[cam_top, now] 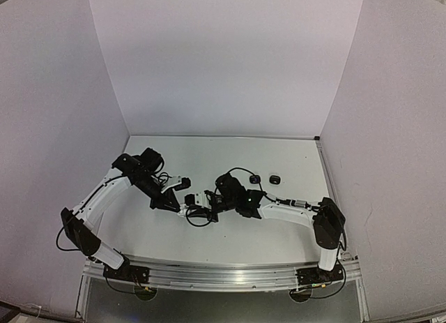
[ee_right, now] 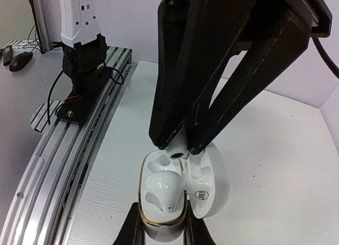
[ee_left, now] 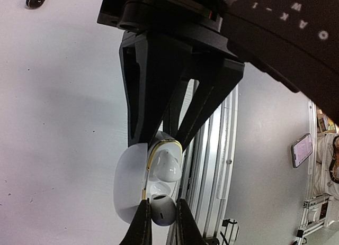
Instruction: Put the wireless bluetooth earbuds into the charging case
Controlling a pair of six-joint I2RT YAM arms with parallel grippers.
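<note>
The left gripper (ee_left: 163, 219) has its fingers (ee_left: 142, 226) closed narrowly on a small white earbud (ee_left: 163, 209), pinching it from both sides. The earbud is held at the mouth of the free socket in an open white charging case (ee_left: 127, 181) with a gold rim. Whether it already sits fully in the socket cannot be told.

A second white earbud (ee_right: 161, 194) lies in the neighbouring socket, right beside the held one. The case lid stands open to one side of the sockets. The right gripper (ee_right: 162, 229) clamps the case body across its gold rim with its jaws close together, holding it just above the white table (cam_top: 230, 155). Its two fingers grip the end of the case away from the held earbud and leave clear the space around the left gripper's tips.

The two grippers meet tip to tip near the middle of the table. Behind the right arm, well apart from the case, two small black rounded objects (cam_top: 255, 178) (cam_top: 274, 178) lie side by side on the table. An aluminium rail (cam_top: 223, 274) runs along the near edge, carrying the left arm's base (ee_right: 82, 70). Plain white walls (cam_top: 223, 58) enclose the table.
</note>
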